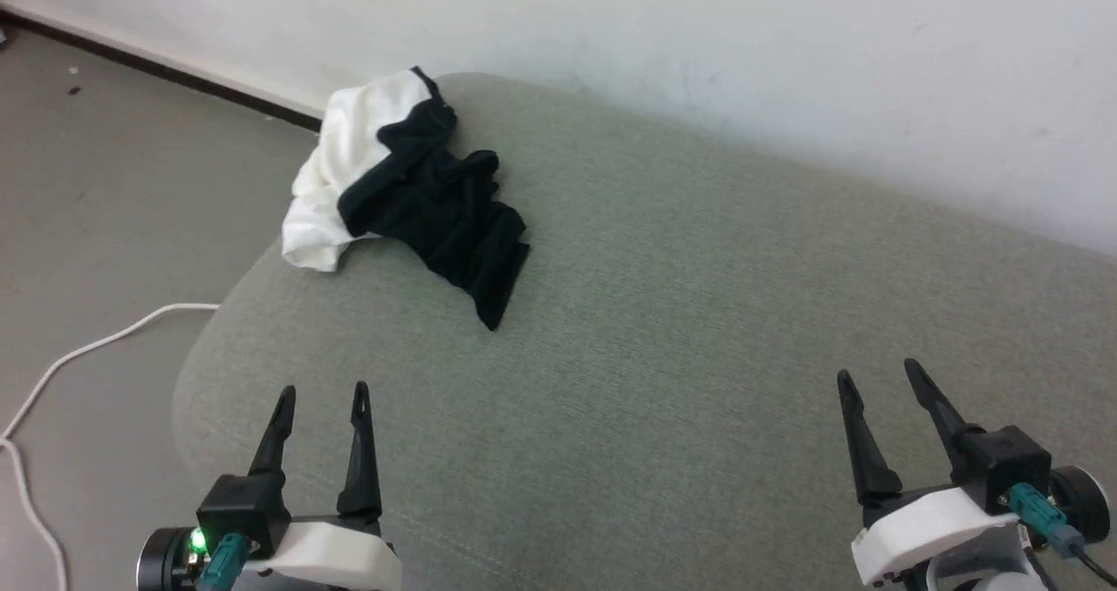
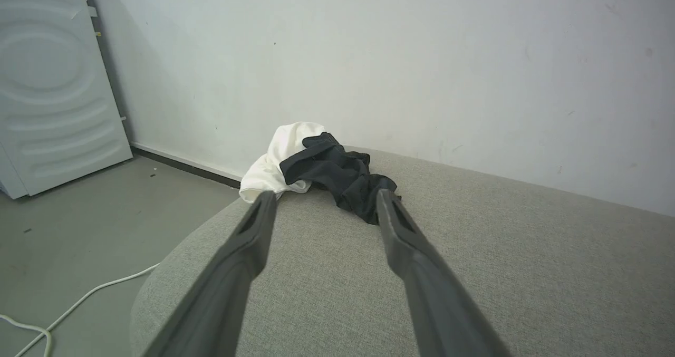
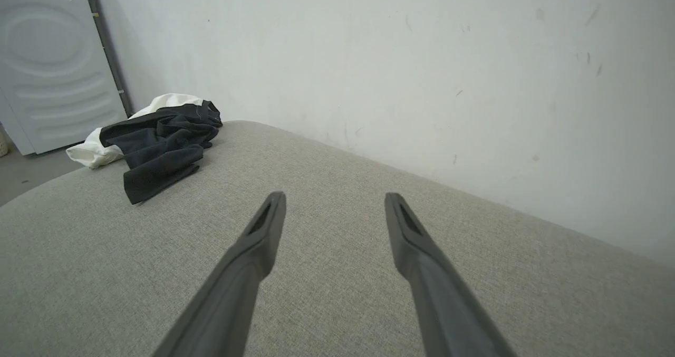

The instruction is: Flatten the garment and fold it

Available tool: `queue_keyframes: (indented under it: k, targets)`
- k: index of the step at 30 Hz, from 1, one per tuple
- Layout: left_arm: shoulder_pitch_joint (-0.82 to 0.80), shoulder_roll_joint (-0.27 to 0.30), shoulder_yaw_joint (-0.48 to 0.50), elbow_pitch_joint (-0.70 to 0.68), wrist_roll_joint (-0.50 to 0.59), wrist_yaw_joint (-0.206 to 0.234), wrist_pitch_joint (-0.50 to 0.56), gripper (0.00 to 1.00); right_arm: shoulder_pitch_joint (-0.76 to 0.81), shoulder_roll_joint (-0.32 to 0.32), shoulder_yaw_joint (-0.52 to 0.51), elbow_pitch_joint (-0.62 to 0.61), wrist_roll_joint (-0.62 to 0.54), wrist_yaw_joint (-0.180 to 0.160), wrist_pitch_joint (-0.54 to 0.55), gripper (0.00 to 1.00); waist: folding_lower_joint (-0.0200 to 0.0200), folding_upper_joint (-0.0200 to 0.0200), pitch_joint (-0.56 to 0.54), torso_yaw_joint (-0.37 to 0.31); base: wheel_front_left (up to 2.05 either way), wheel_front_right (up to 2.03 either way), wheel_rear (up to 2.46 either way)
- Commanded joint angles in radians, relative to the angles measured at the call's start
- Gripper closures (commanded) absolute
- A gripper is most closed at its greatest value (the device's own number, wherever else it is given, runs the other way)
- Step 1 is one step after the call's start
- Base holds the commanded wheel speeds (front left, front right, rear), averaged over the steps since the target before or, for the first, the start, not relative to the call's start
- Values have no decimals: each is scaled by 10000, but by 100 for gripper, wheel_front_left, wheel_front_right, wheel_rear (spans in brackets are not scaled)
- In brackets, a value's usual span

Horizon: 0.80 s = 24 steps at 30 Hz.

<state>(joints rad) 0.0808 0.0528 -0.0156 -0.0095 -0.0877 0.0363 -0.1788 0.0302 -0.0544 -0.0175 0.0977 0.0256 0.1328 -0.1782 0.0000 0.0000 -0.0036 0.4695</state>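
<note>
Two claws hang wide open and empty over a grey-green upholstered seat, the left claw at its near left corner and the right claw well apart at the near right. The garment, a black-and-white T-shirt, lies crumpled in a heap at the seat's far left corner, near the white wall. Its white part droops over the rounded edge, and neither claw touches it. A white cable trails across the grey floor beside the seat.
</note>
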Motion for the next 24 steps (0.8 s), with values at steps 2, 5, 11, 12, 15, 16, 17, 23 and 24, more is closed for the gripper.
queue_keyframes:
  k: [2,5,11,12,15,16,17,23,24]
  targets:
    - [136,-19,-9,41,-92,-5,-128,0,-19,28,66,83,-36,-15,-134,0,0,0,-99,473,-11,-11,-11]
    - [191,-20,-41,51,-130,8,-190,0,-1,30,94,157,-19,-16,-197,0,0,0,-135,645,-12,-12,-12]
    - [337,-21,-48,25,-177,57,-316,0,-16,32,175,288,33,-17,-323,0,0,0,-194,918,-5,-5,-5]
    - [364,-21,-41,19,-185,64,-337,0,-24,32,192,306,42,-17,-343,0,0,0,-197,962,0,0,0]
    - [425,-22,-65,17,-230,75,-399,0,-53,33,224,353,28,-17,-406,0,0,0,-192,1069,0,0,0]
    - [436,-22,-84,15,-251,81,-420,0,-58,34,220,371,13,-18,-426,0,0,0,-188,1097,0,0,0]
    - [441,-22,-105,13,-274,93,-441,0,-61,34,213,384,-1,-18,-447,0,0,0,-184,1124,0,0,0]
    - [462,-24,-192,-9,-356,122,-567,0,-45,37,208,472,-48,-19,-573,0,0,0,-179,1276,0,0,0]
    - [471,-24,-199,-12,-368,128,-588,0,-46,37,209,492,-49,-19,-594,0,0,0,-184,1301,0,0,0]
